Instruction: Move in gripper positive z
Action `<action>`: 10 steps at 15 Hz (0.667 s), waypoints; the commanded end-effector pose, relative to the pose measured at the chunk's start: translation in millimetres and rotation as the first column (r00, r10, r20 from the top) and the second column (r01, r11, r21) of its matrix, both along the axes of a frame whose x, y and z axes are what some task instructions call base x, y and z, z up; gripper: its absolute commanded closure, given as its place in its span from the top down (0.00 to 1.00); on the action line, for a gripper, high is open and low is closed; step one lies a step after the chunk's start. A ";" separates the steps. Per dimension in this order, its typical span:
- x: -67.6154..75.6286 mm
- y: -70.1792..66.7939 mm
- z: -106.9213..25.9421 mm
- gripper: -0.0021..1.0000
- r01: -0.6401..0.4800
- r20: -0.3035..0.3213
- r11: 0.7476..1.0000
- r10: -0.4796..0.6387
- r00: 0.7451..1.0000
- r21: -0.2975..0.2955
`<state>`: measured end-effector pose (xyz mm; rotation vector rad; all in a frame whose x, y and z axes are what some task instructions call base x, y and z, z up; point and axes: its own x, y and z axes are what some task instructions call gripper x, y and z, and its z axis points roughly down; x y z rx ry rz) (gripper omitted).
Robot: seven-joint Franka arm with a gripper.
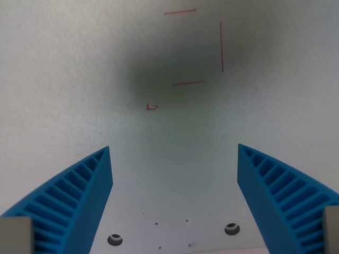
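Since the task names no object and asks only for travel along the tool's own z axis, what matters is what lies ahead of the jaws. Seen from the wrist, the gripper stands wide open, its two blue ribbed fingers spread well apart with nothing between them. Beyond the tips lies a pale flat surface bearing thin red lines, a small red mark and a soft dark shadow. Near the finger bases sit two bolt holes. I judge positive z points toward that surface, though the clearance cannot be told.
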<state>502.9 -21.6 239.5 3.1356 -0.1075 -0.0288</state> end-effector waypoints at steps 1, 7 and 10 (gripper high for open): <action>0.4 -0.1 -3.0 1.00 0.000 0.005 1.000 0.000 1.000 0.000; -0.1 -0.2 -33.0 1.00 0.000 0.005 1.000 0.000 1.000 0.000; -0.3 -0.2 -48.0 1.00 0.000 0.005 1.000 0.000 1.000 0.000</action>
